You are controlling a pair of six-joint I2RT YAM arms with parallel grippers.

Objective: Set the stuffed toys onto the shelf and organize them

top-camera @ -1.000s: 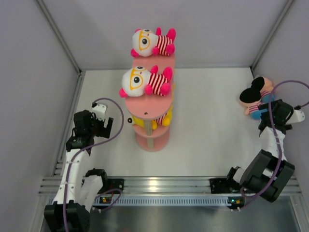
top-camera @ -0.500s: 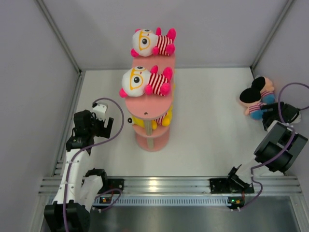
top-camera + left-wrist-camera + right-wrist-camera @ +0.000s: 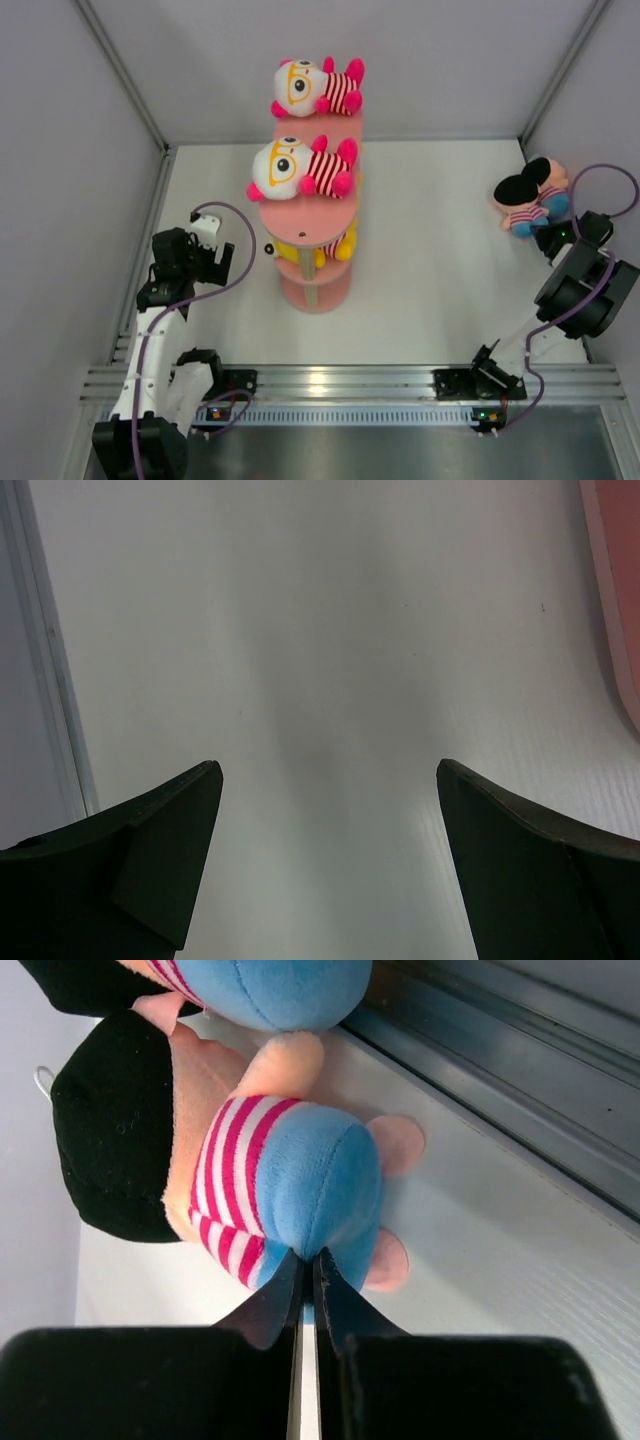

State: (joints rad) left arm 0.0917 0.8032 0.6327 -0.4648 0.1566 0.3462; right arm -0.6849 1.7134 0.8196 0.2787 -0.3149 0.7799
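Note:
The salmon-pink shelf (image 3: pixel 308 218) stands mid-table; its edge shows in the left wrist view (image 3: pixel 615 600). One striped stuffed toy with orange glasses (image 3: pixel 315 88) lies on the top tier, another (image 3: pixel 300 167) on the same tier, and a yellow one (image 3: pixel 338 245) on a lower tier. Two black-haired stuffed toys lie at the right wall. My right gripper (image 3: pixel 553 232) (image 3: pixel 308 1253) is shut, pinching the blue trousers of the nearer toy (image 3: pixel 518 197) (image 3: pixel 290 1175). The other toy (image 3: pixel 548 178) (image 3: pixel 280 990) lies just behind it. My left gripper (image 3: pixel 225 262) (image 3: pixel 328 768) hangs open over bare table, left of the shelf.
White walls with metal rails (image 3: pixel 545 90) close in the table on three sides. A rail (image 3: pixel 500 1070) runs right beside the held toy. The aluminium base bar (image 3: pixel 330 385) lies along the near edge.
My right arm has come down to the black-haired toys and its jaws have closed on the nearer toy's trousers. The two toys shifted slightly. The left arm is still.

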